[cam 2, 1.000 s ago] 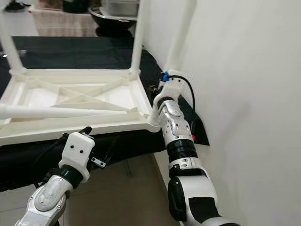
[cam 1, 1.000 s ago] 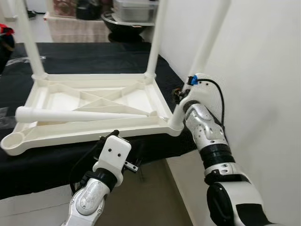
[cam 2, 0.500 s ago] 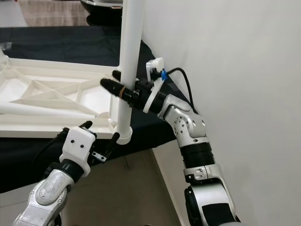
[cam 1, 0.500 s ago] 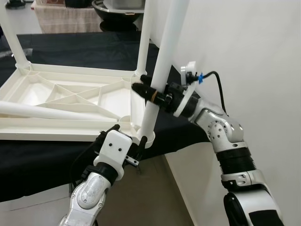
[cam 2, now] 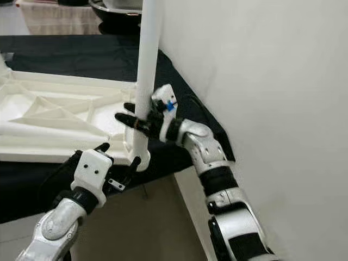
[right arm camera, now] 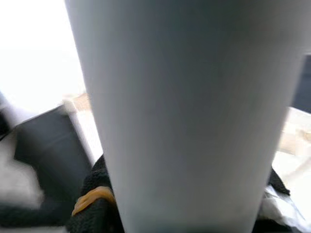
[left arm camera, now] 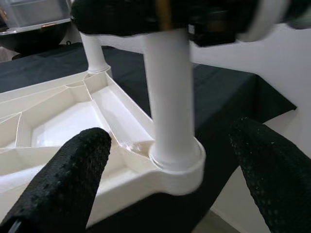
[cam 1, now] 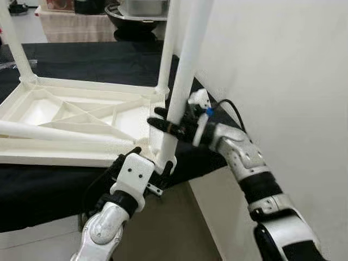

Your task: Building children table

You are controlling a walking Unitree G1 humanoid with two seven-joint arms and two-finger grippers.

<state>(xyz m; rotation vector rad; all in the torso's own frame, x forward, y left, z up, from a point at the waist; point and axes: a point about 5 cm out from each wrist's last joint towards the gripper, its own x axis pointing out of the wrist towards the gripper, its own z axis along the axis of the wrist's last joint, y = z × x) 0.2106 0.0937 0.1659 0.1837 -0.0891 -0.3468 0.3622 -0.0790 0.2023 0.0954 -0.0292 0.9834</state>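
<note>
Clamping the upright leg (cam 1: 182, 76) a little above its foot with the right gripper (cam 1: 169, 126), fingers wrapped round the shaft from the wall side. Standing the leg's long axis near vertical, tilted slightly at the top toward the wall (cam 1: 283, 70), foot seated in the near corner socket (left arm camera: 177, 162) of the upturned tabletop (cam 1: 81, 117). Hovering the left gripper (cam 1: 144, 166) just below and in front of that same socket, fingers (left arm camera: 63, 179) spread wide on either side of it, holding nothing. Judging the coming move as pressing or twisting the leg straight down along its own axis into the socket, directly beneath the right gripper's grasp; right arm already on it, left nearer the corner for bracing. Lying loose across the tabletop, away from both grippers, a fourth leg (cam 1: 60, 133) not yet fitted; two more legs standing in the far corners. Sitting at the very edge of the black cloth (cam 1: 92, 57), the corner leaving open floor below the left gripper but little room on the wall side of the right arm.
</note>
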